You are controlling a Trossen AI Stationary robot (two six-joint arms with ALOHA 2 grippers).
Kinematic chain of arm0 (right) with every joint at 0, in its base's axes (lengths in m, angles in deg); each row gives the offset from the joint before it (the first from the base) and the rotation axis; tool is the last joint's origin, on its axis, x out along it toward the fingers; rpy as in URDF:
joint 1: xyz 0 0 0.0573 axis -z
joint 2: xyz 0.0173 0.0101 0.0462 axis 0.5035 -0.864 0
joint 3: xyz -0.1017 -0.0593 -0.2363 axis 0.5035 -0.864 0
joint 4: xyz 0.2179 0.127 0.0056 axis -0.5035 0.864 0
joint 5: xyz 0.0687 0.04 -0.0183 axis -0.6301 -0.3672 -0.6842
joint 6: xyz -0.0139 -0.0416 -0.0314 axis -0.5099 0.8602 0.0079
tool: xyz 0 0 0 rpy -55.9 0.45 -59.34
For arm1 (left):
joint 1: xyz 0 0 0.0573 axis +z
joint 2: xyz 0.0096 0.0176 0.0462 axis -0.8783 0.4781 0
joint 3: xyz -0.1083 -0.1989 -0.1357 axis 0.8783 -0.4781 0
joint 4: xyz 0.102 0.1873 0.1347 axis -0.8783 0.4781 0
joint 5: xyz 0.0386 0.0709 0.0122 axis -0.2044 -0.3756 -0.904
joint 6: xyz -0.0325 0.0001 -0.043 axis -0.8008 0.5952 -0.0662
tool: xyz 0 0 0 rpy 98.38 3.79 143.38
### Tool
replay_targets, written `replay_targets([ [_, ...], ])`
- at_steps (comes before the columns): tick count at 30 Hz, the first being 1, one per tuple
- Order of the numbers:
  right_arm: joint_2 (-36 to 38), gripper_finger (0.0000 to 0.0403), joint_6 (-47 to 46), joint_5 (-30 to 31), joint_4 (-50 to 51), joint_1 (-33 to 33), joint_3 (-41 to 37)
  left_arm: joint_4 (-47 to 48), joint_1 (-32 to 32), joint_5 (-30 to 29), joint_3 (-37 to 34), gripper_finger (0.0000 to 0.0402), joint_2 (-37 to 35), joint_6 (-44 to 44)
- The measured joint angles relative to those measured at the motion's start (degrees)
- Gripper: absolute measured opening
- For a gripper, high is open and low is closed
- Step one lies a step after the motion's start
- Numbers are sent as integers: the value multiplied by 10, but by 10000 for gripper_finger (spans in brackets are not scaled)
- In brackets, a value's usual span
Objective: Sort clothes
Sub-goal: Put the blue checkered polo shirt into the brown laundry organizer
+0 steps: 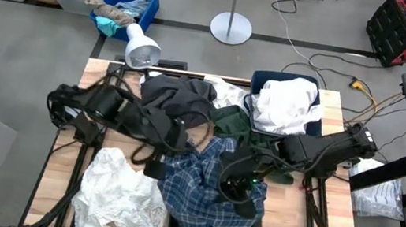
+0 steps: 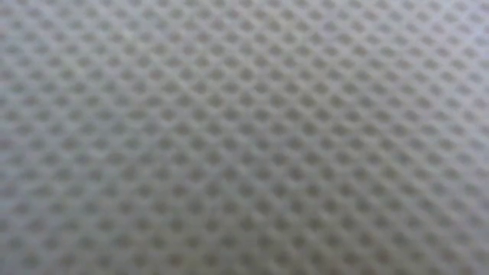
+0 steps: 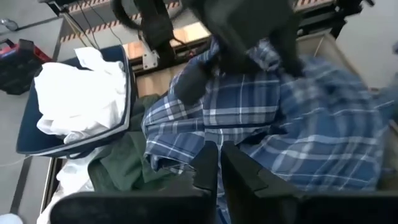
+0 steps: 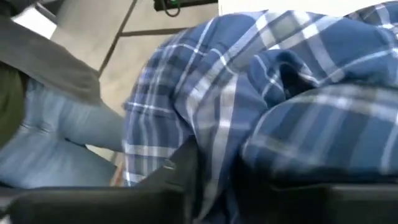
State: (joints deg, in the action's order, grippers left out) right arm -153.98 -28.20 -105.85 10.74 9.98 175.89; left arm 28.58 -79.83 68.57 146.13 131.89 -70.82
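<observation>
High view: plaid shirt (image 1: 203, 197) between left hand (image 1: 157, 164) and right hand (image 1: 236, 188).

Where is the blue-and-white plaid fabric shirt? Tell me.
In the high view the blue-and-white plaid fabric shirt is held up at the table's front centre, between the crumpled white garment on its left and the right claw, just below the dark green garment.

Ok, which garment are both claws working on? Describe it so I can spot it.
On the wooden table, look at the front middle, between the crumpled white garment and the right arm. The plaid shirt is held up there, the only blue-and-white checked piece among plain ones.
</observation>
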Motion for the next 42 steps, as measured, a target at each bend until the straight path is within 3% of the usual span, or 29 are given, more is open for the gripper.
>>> replay_targets([
  [8, 12, 200, -53, 0, 80, -8, 38, 1, -1, 2, 0, 0, 37, 15],
  [11, 30, 221, -53, 4, 124, -8, 50, 0, -1, 18, 0, 0, 43, 12],
  [15, 69, 228, -38, 55, 187, -9, 49, -12, -1, 32, 0, 0, 60, -11],
  [19, 121, 217, -13, 116, 222, -8, 47, -54, -1, 32, 0, 0, 97, -31],
  [26, 189, 171, 38, 164, 220, -9, 43, -72, -1, 35, 4, 0, 164, -57],
  [36, 259, 83, 72, 170, 220, -9, 15, -98, -1, 46, 5, 0, 234, -190],
  [42, 295, 51, 72, 171, 220, -9, -20, -105, -10, 95, 5, 0, 273, -248],
])
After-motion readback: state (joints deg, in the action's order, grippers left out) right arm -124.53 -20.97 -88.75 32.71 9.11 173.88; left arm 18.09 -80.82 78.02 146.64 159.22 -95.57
